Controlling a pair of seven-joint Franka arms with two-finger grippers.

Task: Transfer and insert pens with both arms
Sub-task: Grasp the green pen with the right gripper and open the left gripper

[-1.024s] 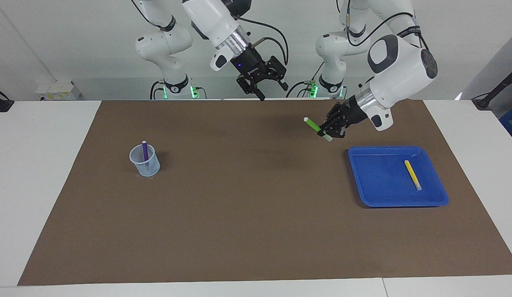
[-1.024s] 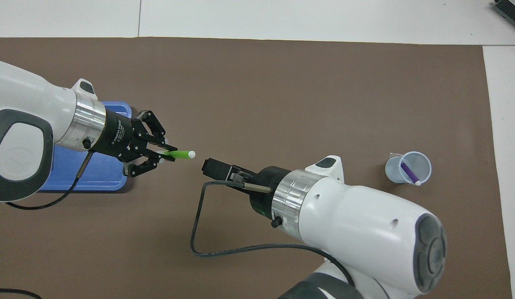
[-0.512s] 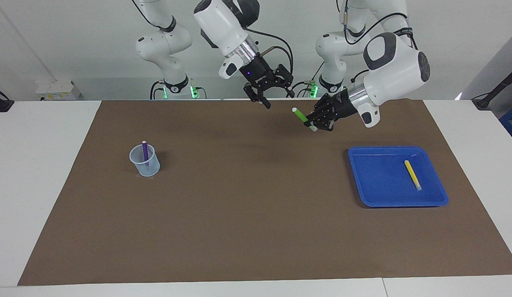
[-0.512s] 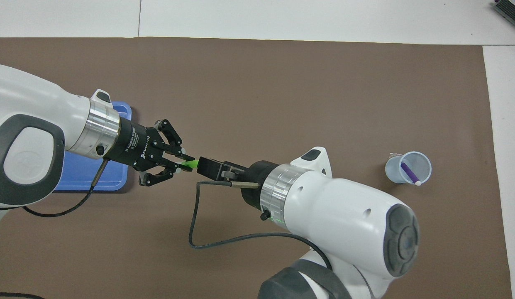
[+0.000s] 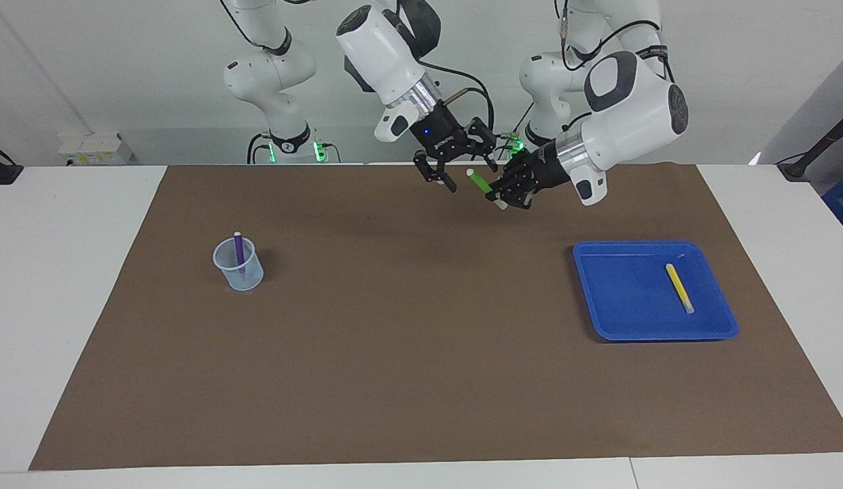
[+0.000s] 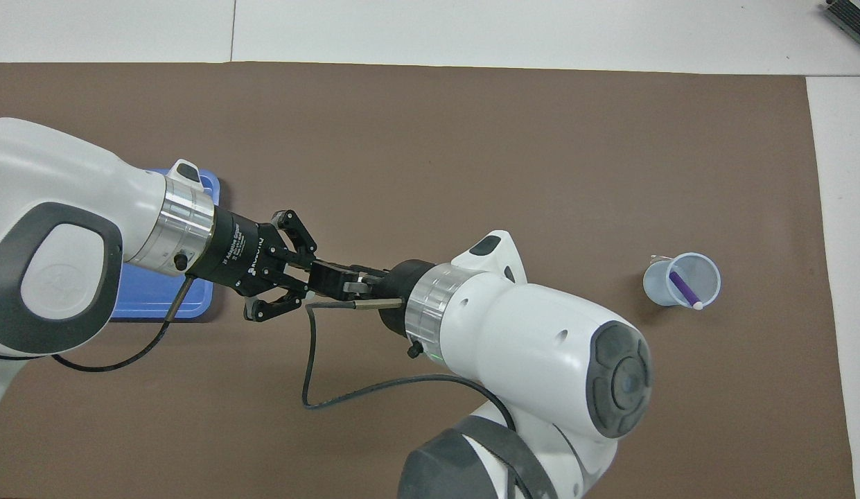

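Green plastic marker pen with a pale whitish tip is held up in the air over the brown mat, clenched at its lower end by the left arm's black two-finger hand, its long axis tilted so the whitish tip points up and toward the right arm's black hand, whose fingers stand spread on either side of that tip. White lettering on the left hand's black body in the overhead view is too small to read. A purple pen stands tilted in a clear plastic cup toward the right arm's end of the surface, and a yellow pen lies in a blue plastic tray toward the left arm's end.
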